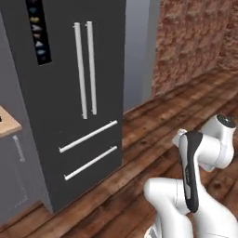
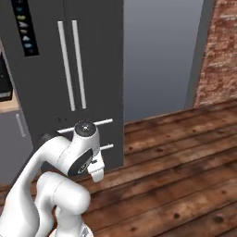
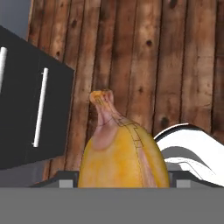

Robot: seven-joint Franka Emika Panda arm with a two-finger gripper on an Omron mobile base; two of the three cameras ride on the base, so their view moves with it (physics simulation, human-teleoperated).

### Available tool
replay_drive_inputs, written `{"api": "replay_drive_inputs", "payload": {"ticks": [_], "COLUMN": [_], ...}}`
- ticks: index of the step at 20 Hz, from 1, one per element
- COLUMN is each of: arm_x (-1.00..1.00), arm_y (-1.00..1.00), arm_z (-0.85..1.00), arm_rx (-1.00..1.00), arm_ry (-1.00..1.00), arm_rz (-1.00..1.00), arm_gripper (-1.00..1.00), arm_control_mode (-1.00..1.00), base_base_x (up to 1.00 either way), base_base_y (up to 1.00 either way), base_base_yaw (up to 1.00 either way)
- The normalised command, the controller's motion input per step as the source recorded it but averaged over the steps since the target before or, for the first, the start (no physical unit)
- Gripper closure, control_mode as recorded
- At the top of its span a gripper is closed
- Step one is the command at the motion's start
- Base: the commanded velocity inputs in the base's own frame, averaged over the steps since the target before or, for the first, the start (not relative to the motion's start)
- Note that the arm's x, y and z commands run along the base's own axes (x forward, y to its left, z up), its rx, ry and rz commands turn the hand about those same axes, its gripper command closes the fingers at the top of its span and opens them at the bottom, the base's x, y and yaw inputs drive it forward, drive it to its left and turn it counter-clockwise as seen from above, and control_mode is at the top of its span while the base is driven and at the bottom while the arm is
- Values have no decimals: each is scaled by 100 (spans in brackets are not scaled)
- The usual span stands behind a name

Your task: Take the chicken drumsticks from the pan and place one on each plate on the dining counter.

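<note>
Pale golden-tan drumstick (image 3: pixel 122 151) clamped in the gripper (image 3: pixel 122 186), jaws partly closed on its fat end with the bone tip pointing away, carried in the air above the wood plank floor (image 3: pixel 175 65) beside the dark fridge (image 1: pixel 69 93). Main risk, as a judgement: could slip out and drop to the floor during the drive, since rounded greasy-looking meat gives little to bite on and a swinging arm adds jolts; could also clip the fridge if swung wide. Count: one drumstick, one gripper, one fridge with two long door handles (image 1: pixel 86 69) and two drawer handles (image 1: pixel 88 137).
</note>
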Motion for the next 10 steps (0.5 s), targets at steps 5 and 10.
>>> {"api": "replay_drive_inputs", "payload": {"ticks": [5, 10], "arm_x": [0, 0], "arm_y": [0, 0], "arm_z": [0, 0], "arm_rx": [0, 0], "arm_ry": [0, 0], "arm_rz": [0, 0], "arm_gripper": [100, 100], "arm_control_mode": [100, 100], "base_base_x": [100, 100], "base_base_y": [-44, -54], "base_base_yaw": [-54, -51]}}
